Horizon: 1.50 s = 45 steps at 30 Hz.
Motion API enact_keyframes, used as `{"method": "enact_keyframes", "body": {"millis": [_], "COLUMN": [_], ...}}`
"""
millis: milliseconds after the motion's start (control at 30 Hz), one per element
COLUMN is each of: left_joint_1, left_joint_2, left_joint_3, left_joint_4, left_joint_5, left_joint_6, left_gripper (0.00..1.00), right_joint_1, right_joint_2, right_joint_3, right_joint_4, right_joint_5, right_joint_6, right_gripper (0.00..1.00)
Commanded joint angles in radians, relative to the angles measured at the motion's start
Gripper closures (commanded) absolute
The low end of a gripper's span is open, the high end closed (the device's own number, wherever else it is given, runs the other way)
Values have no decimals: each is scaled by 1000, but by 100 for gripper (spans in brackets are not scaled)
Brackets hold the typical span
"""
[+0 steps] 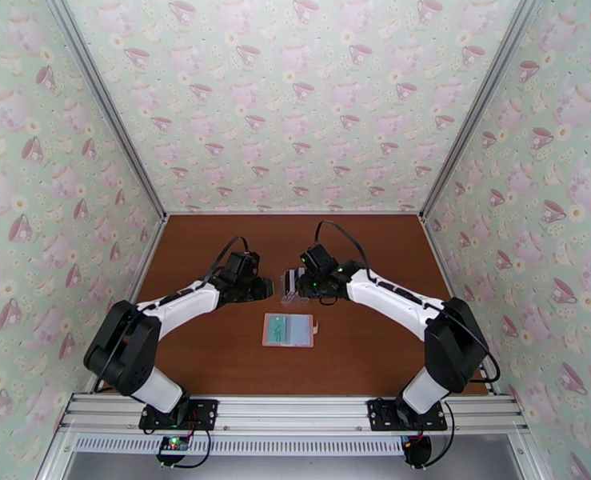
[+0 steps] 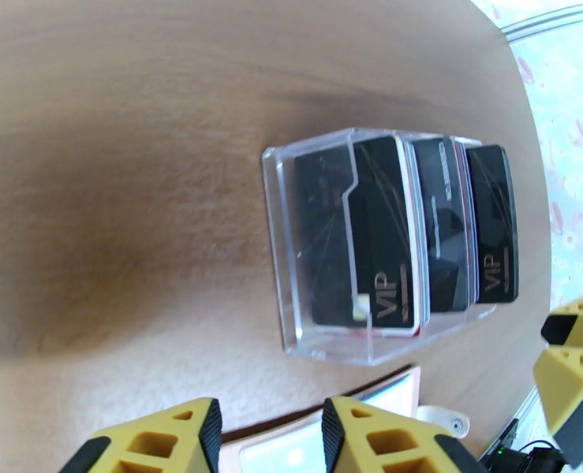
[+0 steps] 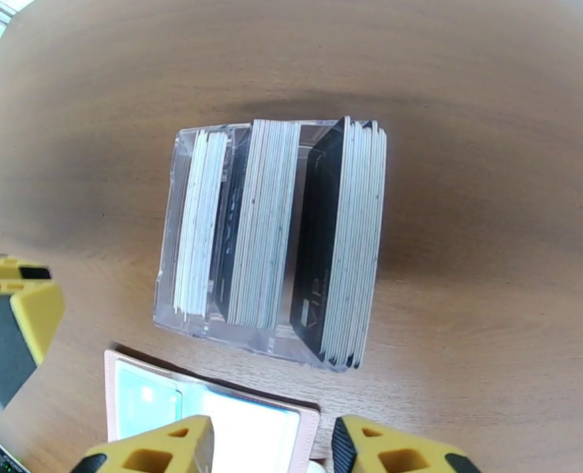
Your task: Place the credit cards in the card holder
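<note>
Left gripper (image 2: 271,423) and right gripper (image 3: 271,435) hang parted, empty. We see the pink card holder (image 1: 289,330) opened flat, pale-blue pockets up, long axis nine-to-three o'clock.

Brown tabletop (image 1: 215,354): a clear rack (image 1: 289,296) holding credit cards (image 1: 294,280) stands mid-surface. Left gripper (image 1: 265,290) sits just left of it, right gripper (image 1: 306,283) just right. Card holder (image 1: 289,330) lies open and flat nearer the bases, apart from both.
</note>
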Motion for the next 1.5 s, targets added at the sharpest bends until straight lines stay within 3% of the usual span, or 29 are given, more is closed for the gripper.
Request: {"method": "enact_keyframes", "body": {"millis": [0, 100, 433, 1167, 1467], "left_joint_1": [8, 6, -1, -158, -179], "left_joint_2": [47, 53, -34, -148, -164], "left_joint_3": [9, -12, -120, -275, -300], "left_joint_4": [50, 72, 51, -7, -12], "left_joint_5": [66, 85, 83, 9, -26], "left_joint_6": [6, 5, 20, -23, -41], "left_gripper": [58, 59, 59, 59, 59], "right_joint_1": [4, 13, 85, 88, 88], "right_joint_2": [-38, -48, 31, 124, 130], "right_joint_3": [-62, -124, -180, -202, -212], "right_joint_4": [65, 135, 186, 195, 201], "right_joint_5": [-94, -162, -169, -119, -116], "right_joint_6": [10, 42, 72, 61, 66], "right_gripper": [57, 62, 67, 67, 67]}}
